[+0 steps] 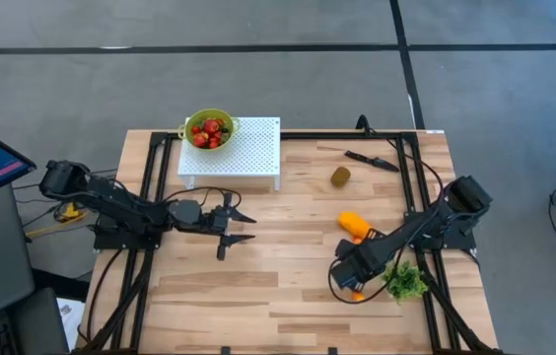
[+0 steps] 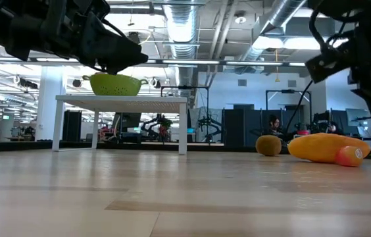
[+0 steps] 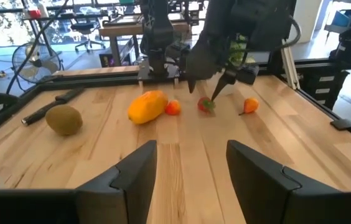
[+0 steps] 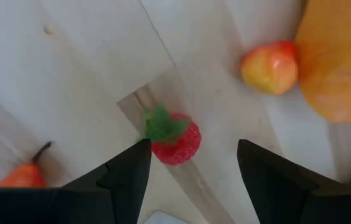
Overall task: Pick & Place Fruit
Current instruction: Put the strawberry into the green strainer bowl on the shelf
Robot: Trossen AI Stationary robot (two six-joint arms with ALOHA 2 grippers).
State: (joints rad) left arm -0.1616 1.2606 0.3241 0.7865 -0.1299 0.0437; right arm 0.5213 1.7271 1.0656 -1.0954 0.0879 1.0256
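Strawberries (image 1: pixel 209 131) in green colander (image 1: pixel 191 144)

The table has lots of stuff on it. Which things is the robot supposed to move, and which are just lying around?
For the job: strawberry under the open right gripper, small apple, tiny pear, big orange fruit, kiwi, green bowl of strawberries.

Just lying about: black knife, green leafy bunch.
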